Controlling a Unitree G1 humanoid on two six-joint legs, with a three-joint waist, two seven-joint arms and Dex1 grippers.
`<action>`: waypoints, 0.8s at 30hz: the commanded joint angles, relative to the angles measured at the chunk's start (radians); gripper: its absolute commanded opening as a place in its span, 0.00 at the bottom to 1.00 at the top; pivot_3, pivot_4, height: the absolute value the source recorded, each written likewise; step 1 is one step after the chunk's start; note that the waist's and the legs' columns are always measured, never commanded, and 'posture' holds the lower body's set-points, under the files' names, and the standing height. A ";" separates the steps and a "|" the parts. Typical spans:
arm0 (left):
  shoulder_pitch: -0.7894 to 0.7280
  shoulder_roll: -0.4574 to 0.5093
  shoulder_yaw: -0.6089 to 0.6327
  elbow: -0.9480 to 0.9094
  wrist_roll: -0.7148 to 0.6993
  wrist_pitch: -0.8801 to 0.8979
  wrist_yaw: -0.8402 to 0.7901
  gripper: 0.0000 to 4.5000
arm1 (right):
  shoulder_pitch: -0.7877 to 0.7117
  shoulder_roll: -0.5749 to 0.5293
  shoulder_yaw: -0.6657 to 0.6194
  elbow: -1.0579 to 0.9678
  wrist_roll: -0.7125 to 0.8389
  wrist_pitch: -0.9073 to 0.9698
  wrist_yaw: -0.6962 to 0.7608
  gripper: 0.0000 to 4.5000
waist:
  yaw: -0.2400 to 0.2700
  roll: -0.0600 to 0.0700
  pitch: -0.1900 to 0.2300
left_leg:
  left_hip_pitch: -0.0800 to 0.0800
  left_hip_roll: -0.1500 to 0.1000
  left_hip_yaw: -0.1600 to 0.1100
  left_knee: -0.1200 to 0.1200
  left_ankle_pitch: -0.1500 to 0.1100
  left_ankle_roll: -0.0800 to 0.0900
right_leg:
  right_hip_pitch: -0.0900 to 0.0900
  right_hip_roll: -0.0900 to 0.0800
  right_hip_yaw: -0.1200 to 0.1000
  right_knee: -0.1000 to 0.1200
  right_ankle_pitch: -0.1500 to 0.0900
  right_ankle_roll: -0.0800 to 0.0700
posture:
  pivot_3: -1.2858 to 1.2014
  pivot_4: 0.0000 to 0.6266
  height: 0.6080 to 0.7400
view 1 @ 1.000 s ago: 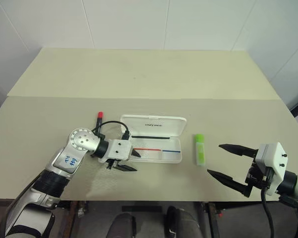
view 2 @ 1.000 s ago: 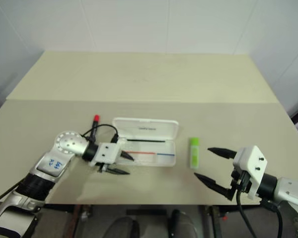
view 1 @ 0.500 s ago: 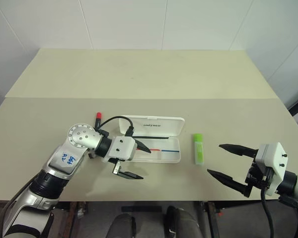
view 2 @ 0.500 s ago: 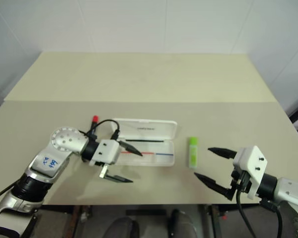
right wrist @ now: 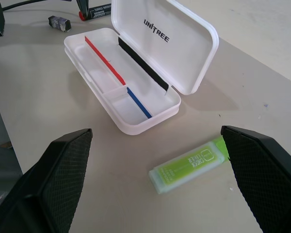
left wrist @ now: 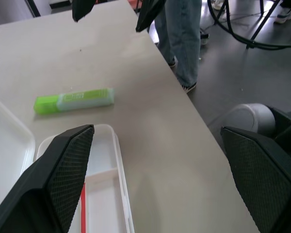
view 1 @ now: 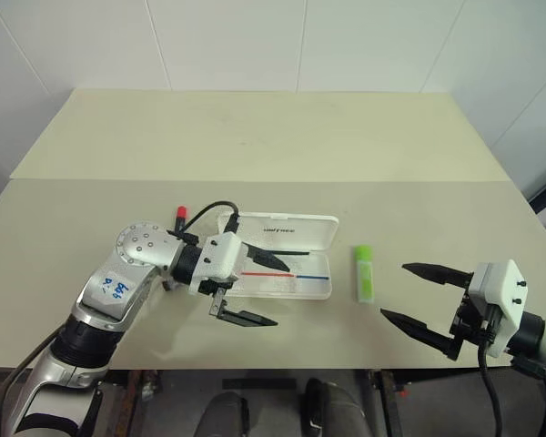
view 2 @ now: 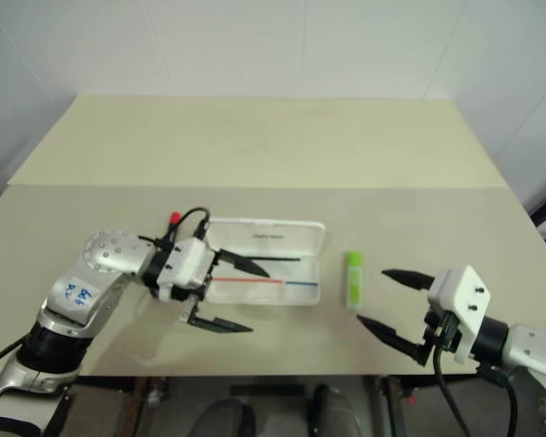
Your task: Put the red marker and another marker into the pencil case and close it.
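Case open, both markers still out on the table

Both the left gripper (view 1: 259, 290) and right gripper (view 1: 420, 294) are spread wide, holding nothing. The green highlighter (view 1: 365, 272), just right of the open pencil case (view 1: 296, 233), looks light, stiff and slick; grabbing mid-barrel seems safest. The red marker (view 1: 181, 215) lies behind the left arm.

A flat white hard-plastic pencil case (right wrist: 136, 73) lies open ahead of the gripper's (right wrist: 155, 184) spread black fingers (right wrist: 48, 184); a chunky lime-green marker (right wrist: 191, 164) lies nearer, between them.
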 commanded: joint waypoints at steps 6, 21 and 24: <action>-0.006 -0.092 0.115 -0.052 -0.146 -0.055 0.058 0.99 | -0.032 -0.012 -0.028 -0.076 0.080 0.033 -0.020 1.00 | 0.000 0.000 0.000 | 0.000 0.000 0.000 0.000 0.001 -0.001 | 0.000 0.000 0.000 0.000 0.000 0.000 | 0.52 0.24 1.00; 0.132 -0.131 0.341 -0.206 -0.143 -0.009 0.479 0.99 | -0.321 -0.030 0.199 -0.023 0.203 0.048 0.092 1.00 | 0.000 -0.001 0.001 | 0.009 0.001 -0.009 -0.002 0.001 -0.003 | 0.009 0.001 0.000 -0.004 0.000 -0.001 | 0.52 0.24 1.00; 0.178 -0.101 0.382 -0.235 -0.072 0.052 0.618 0.99 | -0.380 -0.012 0.256 0.044 0.175 0.017 0.142 1.00 | -0.001 -0.001 0.001 | 0.009 0.001 -0.008 -0.002 0.001 -0.003 | 0.009 0.001 0.000 -0.004 0.000 -0.001 | 0.52 0.24 1.00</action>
